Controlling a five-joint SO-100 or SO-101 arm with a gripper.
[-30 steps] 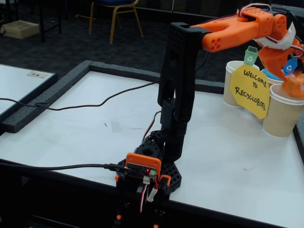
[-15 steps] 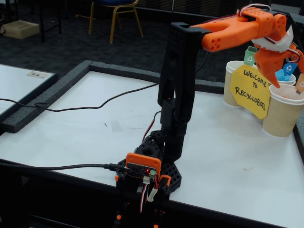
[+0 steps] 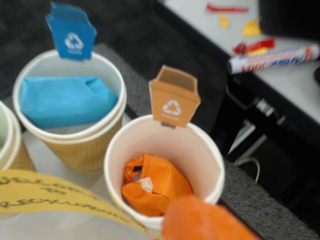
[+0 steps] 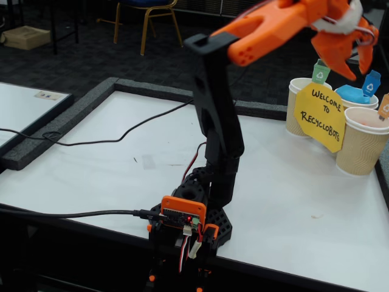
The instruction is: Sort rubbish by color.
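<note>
My gripper [image 4: 358, 68] hangs in the air above the row of paper cups at the right end of the table in the fixed view, its two orange fingers spread apart with nothing between them. In the wrist view only a blurred orange fingertip [image 3: 200, 222] of mine pokes in at the bottom edge, over the near rim of the cup with the orange flag [image 3: 165, 165]. The orange lump [image 3: 152, 187] lies crumpled at the bottom of that cup, well clear of my fingers. Just beside it, up and to the left in the wrist view, the blue lump [image 3: 65, 100] fills the cup with the blue flag [image 3: 80, 145], sitting close under its rim; the fixed view shows its blue top [image 4: 354, 94] peeking above the cup too. A third cup [image 3: 7, 145] shows only as a sliver at the left edge of the wrist view, and I cannot tell what is inside it; the green lump is not visible to me in either view. The yellow sign [image 4: 321, 115] leans against the fronts of the cups. The white table [image 4: 121, 164] stretches back to my base, with a black cable [image 4: 121, 132] trailing across it.
</note>
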